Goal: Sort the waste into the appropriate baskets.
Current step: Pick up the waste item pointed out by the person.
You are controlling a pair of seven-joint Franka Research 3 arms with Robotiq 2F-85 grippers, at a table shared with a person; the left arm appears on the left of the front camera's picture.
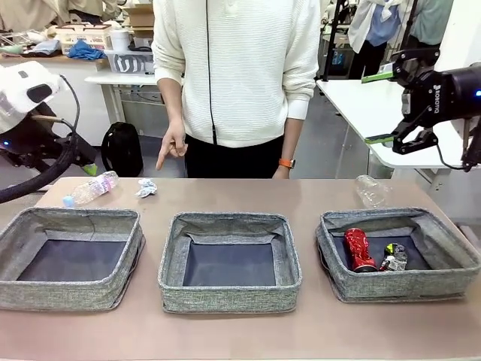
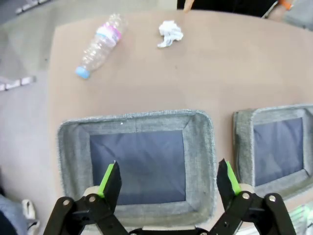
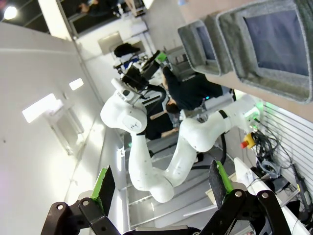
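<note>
Left gripper gapes empty above the left basket; bottle lies at eleven o'clock. Right gripper hangs open, empty.

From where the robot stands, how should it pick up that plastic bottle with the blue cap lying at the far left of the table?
Probably from straight above, closing on the middle of the bottle across its width. It lies flat on its side on the table, slanted, so the open left pincer would need to turn until its fingers straddle the round body.
</note>
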